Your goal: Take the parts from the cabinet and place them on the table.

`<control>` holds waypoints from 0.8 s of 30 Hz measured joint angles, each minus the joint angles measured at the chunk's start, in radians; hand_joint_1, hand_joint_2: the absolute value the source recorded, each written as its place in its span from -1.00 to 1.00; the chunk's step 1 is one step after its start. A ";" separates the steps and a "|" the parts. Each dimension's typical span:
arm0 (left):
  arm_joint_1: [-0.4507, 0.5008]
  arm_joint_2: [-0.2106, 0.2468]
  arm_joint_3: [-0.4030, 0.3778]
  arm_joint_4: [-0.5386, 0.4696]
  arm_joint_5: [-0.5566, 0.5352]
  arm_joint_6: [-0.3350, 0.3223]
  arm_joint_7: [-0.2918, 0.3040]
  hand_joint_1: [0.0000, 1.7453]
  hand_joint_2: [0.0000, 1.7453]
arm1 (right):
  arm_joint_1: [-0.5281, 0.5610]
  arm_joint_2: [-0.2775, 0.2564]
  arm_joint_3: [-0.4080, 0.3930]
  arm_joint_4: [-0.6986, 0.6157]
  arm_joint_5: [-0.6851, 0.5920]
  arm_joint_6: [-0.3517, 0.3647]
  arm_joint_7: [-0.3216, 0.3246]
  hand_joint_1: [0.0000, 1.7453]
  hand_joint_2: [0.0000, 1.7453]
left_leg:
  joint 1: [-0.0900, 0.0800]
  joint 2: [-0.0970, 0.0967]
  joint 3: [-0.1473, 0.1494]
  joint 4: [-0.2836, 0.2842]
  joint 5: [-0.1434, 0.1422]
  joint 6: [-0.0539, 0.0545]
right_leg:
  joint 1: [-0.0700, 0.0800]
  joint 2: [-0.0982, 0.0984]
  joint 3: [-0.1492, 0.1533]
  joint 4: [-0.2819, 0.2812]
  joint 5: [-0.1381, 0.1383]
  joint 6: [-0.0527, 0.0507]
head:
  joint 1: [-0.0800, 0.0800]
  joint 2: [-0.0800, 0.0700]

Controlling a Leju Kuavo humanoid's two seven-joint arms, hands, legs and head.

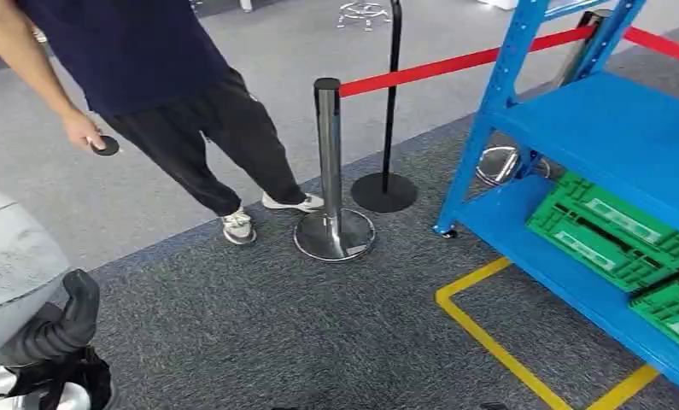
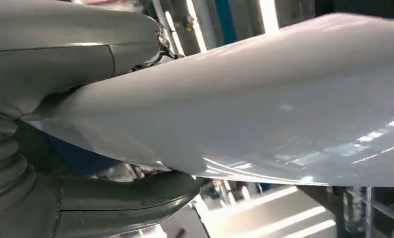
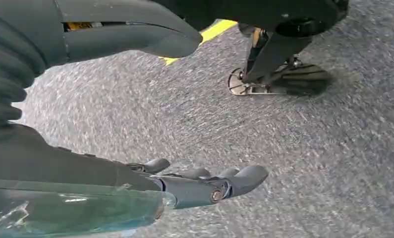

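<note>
My left hand [image 1: 62, 337] grips a large smooth white part [image 1: 11, 256] at the lower left of the head view. In the left wrist view the same white part [image 2: 264, 104] lies between the grey thumb [image 2: 71, 49] and the fingers [image 2: 130, 196]. The blue cabinet [image 1: 592, 128] stands at the right, with green crates [image 1: 609, 226] on its low shelf. My right hand [image 3: 135, 173] hangs above the grey carpet with its fingers [image 3: 219, 183] apart and nothing in them.
A person [image 1: 173, 94] stands ahead at the left, holding a small black disc [image 1: 105, 145]. A chrome post [image 1: 329, 171] with a red belt [image 1: 455, 61] and a black post [image 1: 387, 184] stand in front. Yellow tape [image 1: 489, 333] marks the carpet by the cabinet.
</note>
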 joint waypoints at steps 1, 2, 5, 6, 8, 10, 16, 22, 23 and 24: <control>0.000 0.000 0.000 0.000 0.000 0.000 0.000 1.00 1.00 | -0.001 0.000 0.000 0.000 0.000 0.000 0.000 -1.00 1.00 | 0.000 0.000 0.007 -0.013 0.020 0.001 | 0.000 -0.015 0.001 0.000 -0.001 0.000 | 0.001 0.000; 0.000 0.000 0.000 0.000 0.000 0.000 0.000 1.00 1.00 | -0.003 0.000 0.000 0.000 0.000 0.000 0.000 -1.00 1.00 | 0.000 0.002 0.034 -0.067 0.056 0.003 | 0.001 -0.029 0.003 0.000 -0.003 0.001 | 0.000 0.000; -0.001 0.000 0.000 0.000 0.000 0.000 0.000 1.00 1.00 | -0.006 0.000 0.000 0.000 0.001 0.000 0.000 -1.00 1.00 | -0.014 0.116 0.178 -0.316 0.141 0.020 | 0.006 -0.061 0.015 0.000 -0.012 0.010 | 0.000 0.000; -0.004 0.000 0.000 -0.001 0.000 0.000 0.000 1.00 1.00 | -0.004 0.000 0.000 0.000 0.001 0.000 0.000 -1.00 1.00 | -0.019 0.113 0.181 -0.330 0.136 0.026 | 0.012 -0.069 0.011 0.003 -0.019 0.017 | -0.002 0.000; -0.001 0.000 0.000 -0.002 0.000 0.000 0.000 1.00 1.00 | -0.006 0.000 0.000 0.000 0.001 0.000 0.003 -1.00 1.00 | -0.021 0.085 0.175 -0.331 0.135 0.033 | 0.011 -0.094 0.024 -0.004 -0.019 0.024 | 0.002 0.000; 0.001 0.003 0.000 -0.003 0.000 0.000 0.000 1.00 1.00 | -0.008 0.000 0.000 0.000 0.002 0.001 0.005 -1.00 1.00 | -0.020 0.060 0.179 -0.341 0.141 0.045 | 0.012 -0.117 0.033 -0.010 -0.023 0.035 | 0.001 0.000; 0.001 0.003 0.000 -0.003 0.000 0.000 0.000 1.00 1.00 | -0.008 0.000 0.000 0.000 0.002 0.001 0.005 -1.00 1.00 | -0.020 0.060 0.179 -0.341 0.141 0.045 | 0.012 -0.117 0.033 -0.010 -0.023 0.035 | 0.001 0.000; 0.003 0.002 0.000 -0.005 0.000 0.000 0.000 1.00 1.00 | -0.008 0.000 0.000 0.000 0.002 0.001 0.006 -1.00 1.00 | -0.011 0.051 0.182 -0.345 0.145 0.049 | 0.005 -0.093 0.025 -0.002 -0.029 0.039 | 0.003 0.000; 0.002 0.002 0.000 -0.006 0.000 0.000 0.000 1.00 1.00 | -0.008 0.000 0.000 0.000 0.002 0.001 0.006 -1.00 1.00 | -0.013 0.046 0.182 -0.345 0.145 0.050 | 0.007 -0.064 0.023 0.009 -0.037 0.041 | 0.005 0.000; -0.002 0.001 0.001 -0.008 0.000 0.000 0.000 1.00 1.00 | -0.007 0.000 0.000 0.000 0.002 0.002 0.005 -1.00 1.00 | -0.009 0.032 0.182 -0.345 0.145 0.056 | 0.005 -0.006 -0.007 0.078 -0.079 0.041 | 0.010 0.000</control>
